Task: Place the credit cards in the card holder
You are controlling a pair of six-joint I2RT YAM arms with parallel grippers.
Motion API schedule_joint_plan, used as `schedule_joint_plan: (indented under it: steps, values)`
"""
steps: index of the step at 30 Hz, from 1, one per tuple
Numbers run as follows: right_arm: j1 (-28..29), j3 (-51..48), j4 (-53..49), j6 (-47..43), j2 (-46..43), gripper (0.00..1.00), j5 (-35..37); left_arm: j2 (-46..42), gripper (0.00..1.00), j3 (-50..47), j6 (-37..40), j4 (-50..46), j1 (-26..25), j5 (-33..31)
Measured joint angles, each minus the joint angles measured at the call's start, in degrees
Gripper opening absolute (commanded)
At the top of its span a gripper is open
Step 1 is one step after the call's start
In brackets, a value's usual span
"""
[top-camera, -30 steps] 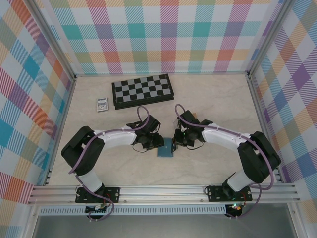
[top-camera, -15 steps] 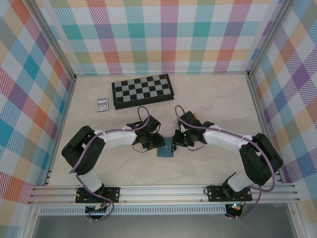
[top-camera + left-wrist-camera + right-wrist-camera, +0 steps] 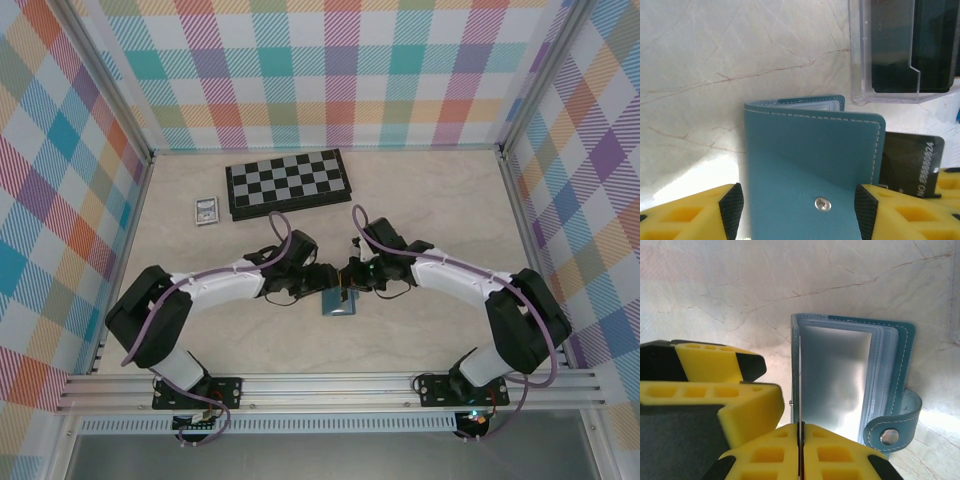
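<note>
Card holder (image 3: 340,303): teal bifold with a stitched edge, a snap strap and clear inner sleeves showing. It lies on the table (image 3: 440,200), on the near side of the chessboard (image 3: 288,184) and apart from it.
Right gripper (image 3: 801,450): pads together, clamped on the thin dark card.
Left gripper (image 3: 797,212): jaws apart, straddling the card holder's cover.
Dark card (image 3: 910,160): just beside the card holder, partly behind it.

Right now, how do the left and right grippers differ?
The left gripper has its jaws apart, astride the teal card holder; the right gripper is shut on a dark card. The left gripper comes from the holder's left, the right gripper from its right. Both have yellow fingers.
</note>
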Motion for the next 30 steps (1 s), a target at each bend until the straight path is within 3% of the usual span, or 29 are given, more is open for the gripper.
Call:
schedule_joint_plan:
  steps: [6,14,26,28,30]
  values:
    - [-0.72,-0.28,1.75,2.4,-0.7,0.07,-1.95,-3.8,0.69,-2.12,-1.07,1.55,0.02,-0.09]
    - [-2.45,-3.04,8.0,6.67,-1.79,0.06,-7.63,-4.24,0.63,-5.2,-4.04,5.95,0.37,1.25]
    - [-3.56,-5.29,17.64,12.35,1.4,0.06,-13.99,-5.18,0.29,-8.57,-6.6,10.14,3.45,3.13]
    - [-3.89,-5.55,18.97,12.94,1.57,0.06,-14.97,-5.62,0.27,-8.63,-6.49,10.27,3.78,3.1]
    - [-4.09,-5.66,20.41,13.77,2.01,0.06,-16.11,-5.99,0.19,-8.68,-6.45,10.32,4.07,3.13]
